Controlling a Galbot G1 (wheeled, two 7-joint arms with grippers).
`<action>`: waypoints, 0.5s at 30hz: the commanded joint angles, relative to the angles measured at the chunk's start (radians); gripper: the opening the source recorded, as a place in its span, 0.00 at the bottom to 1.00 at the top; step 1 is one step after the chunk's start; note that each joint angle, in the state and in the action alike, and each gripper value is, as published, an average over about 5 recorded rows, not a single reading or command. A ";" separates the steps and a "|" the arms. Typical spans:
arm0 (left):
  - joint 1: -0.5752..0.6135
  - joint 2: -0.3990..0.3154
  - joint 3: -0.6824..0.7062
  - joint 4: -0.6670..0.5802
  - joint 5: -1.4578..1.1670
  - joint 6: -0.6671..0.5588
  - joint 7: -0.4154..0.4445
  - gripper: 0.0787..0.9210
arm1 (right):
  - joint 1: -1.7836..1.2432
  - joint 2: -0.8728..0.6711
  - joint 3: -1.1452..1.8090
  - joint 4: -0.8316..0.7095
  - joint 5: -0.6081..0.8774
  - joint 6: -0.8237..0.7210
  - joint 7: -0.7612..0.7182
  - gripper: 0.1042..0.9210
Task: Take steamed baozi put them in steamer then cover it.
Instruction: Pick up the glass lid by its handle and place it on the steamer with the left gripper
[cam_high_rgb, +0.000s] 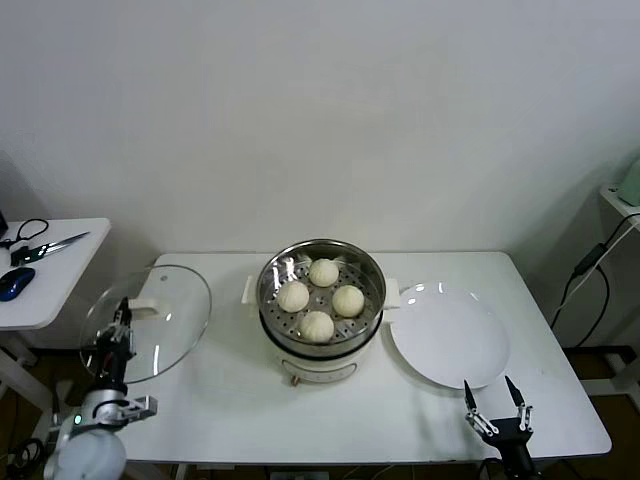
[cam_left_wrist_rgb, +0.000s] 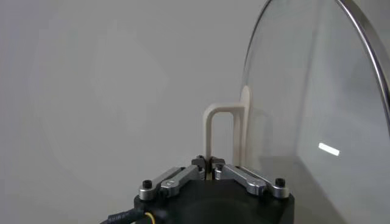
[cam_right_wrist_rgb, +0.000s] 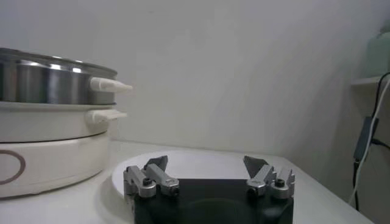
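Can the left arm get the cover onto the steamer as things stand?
Probably yes. The left gripper is shut on the cover's handle, lid tilted at the table's left end. The steamer stands open beside it, four baozi inside, nothing between. The right gripper waits open by the plate.

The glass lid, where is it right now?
In the head view the glass lid is at the table's left end, tilted, left of the steamer, with the left pincer shut on its cream handle.
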 joint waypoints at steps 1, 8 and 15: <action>0.035 0.072 -0.006 -0.167 -0.129 0.076 0.087 0.06 | 0.001 -0.007 -0.003 -0.003 0.010 -0.001 0.004 0.88; 0.005 0.185 0.024 -0.276 -0.159 0.185 0.191 0.06 | 0.024 -0.008 -0.010 -0.008 0.007 -0.008 0.007 0.88; -0.091 0.207 0.244 -0.401 -0.093 0.318 0.285 0.06 | 0.052 -0.010 -0.025 -0.025 0.003 -0.011 0.009 0.88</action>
